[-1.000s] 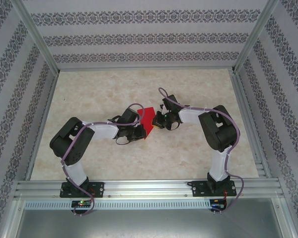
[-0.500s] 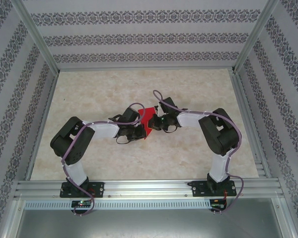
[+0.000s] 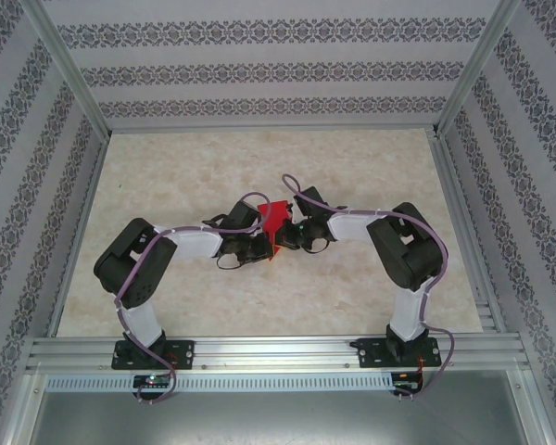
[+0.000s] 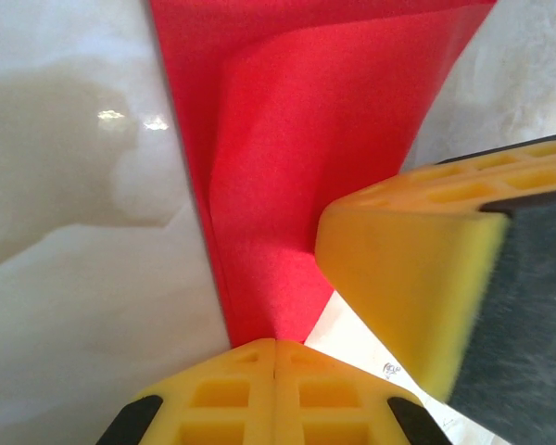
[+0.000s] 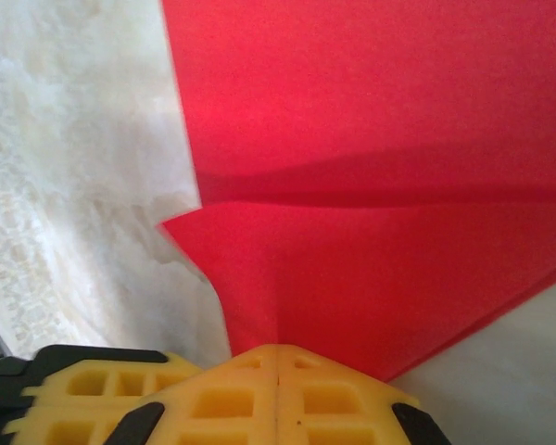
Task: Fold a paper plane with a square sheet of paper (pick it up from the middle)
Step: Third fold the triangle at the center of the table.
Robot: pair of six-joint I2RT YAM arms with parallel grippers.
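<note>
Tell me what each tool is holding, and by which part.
Only the left tool holds the red paper. The left tool is shut on a narrowed, creased end; the right tool is shut on nothing, its tips pressing on the paper.

I work in a robotics lab cell, not a home: my left arm (image 3: 190,243) and right arm (image 3: 352,222) are bolted to an aluminium rail (image 3: 278,345) at the near edge of a pale marble-look table (image 3: 352,167), boxed in by aluminium frame posts (image 3: 67,69) and flat panels of striped floral wallpaper (image 3: 269,37)
</note>
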